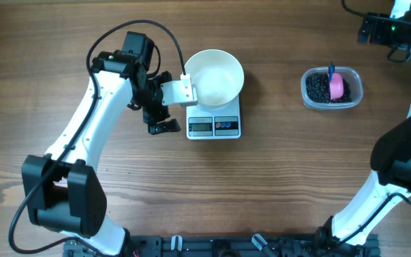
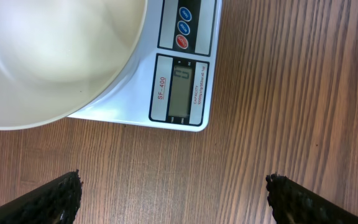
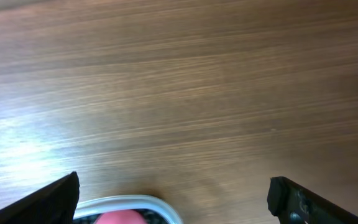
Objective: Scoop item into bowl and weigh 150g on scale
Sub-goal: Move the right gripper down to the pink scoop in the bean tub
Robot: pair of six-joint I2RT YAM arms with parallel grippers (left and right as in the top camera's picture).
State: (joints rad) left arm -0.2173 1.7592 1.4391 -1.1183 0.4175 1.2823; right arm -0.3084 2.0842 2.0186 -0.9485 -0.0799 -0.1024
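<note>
While the left tool (image 2: 173, 186) gapes wide over the wood-grain table (image 1: 277, 185), just beside it the square white scale (image 1: 214, 126) carries the smooth, round white bowl (image 1: 215, 75). Farther right, glossy black beans (image 1: 318, 91) and a pink scoop (image 1: 337, 86) sit in a clear plastic tub (image 1: 307, 77); beyond it the right tool (image 3: 173, 186) stands wide, empty.

Table (image 1: 277, 185): wood-grain, smooth, semi-matt; bowl (image 1: 214, 75): white, glossy; scale (image 1: 214, 127): white smooth plastic; tub (image 1: 304, 89): clear plastic; beans (image 1: 318, 89): dark, glossy; left gripper (image 2: 173, 186) pads (image 2: 55, 196): blk, rough-textured.
</note>
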